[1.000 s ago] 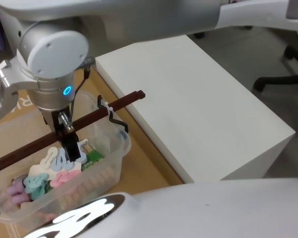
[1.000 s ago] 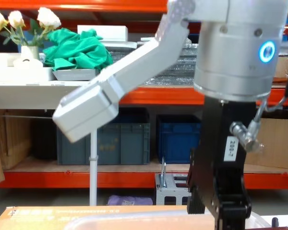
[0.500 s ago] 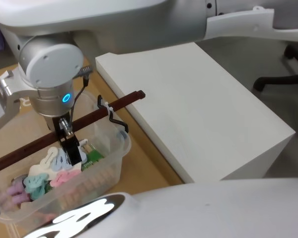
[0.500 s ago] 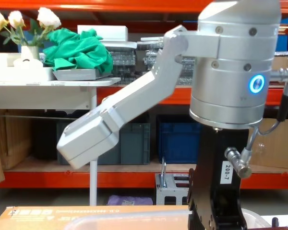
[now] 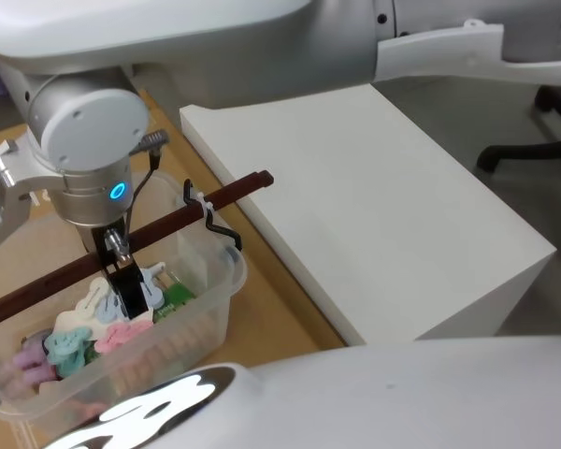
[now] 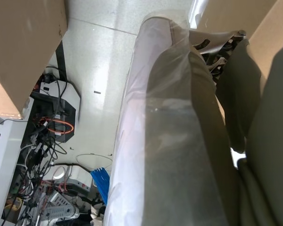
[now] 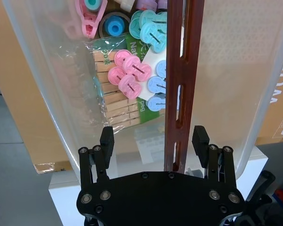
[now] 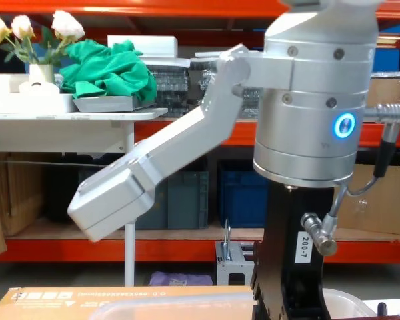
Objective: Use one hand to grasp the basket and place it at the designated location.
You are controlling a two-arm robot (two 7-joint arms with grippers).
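The biggest thing in front of you is the white block (image 5: 374, 206) on the right of the head view. Its long edge lies just beside the brown cardboard box (image 5: 282, 309). On that cardboard, at the lower left of the head view, sits the basket (image 5: 201, 323). It is a clear tub standing upright, near the block but apart from it. Printed capitals reading "WOR" run along the cardboard in the right wrist view, and the rest of the word is cut off.

The dark red-brown bar handle (image 5: 168, 224) spans the tub end to end, hung on black hooks (image 5: 222, 230) with a white zip tie (image 5: 203, 203) at the near hook.

Your right gripper (image 7: 153, 134) is down over the middle of that handle, with a blue ring glowing on the grey wrist above it. The chest view shows a small white label (image 8: 300, 248) on its black body, and it reads "200-7".

The fingers (image 7: 107, 139) are spread wide and hold nothing. One stands on each side of the slotted bar, which runs between them and sits closer to one finger than the other. You can't tell whether that closer finger touches it.

Pastel clothes pegs (image 7: 132, 70) in pink, blue and mint lie heaped in the tub under the bar. Beside them is a green packet of wooden pegs, its lettering too broken up to read.
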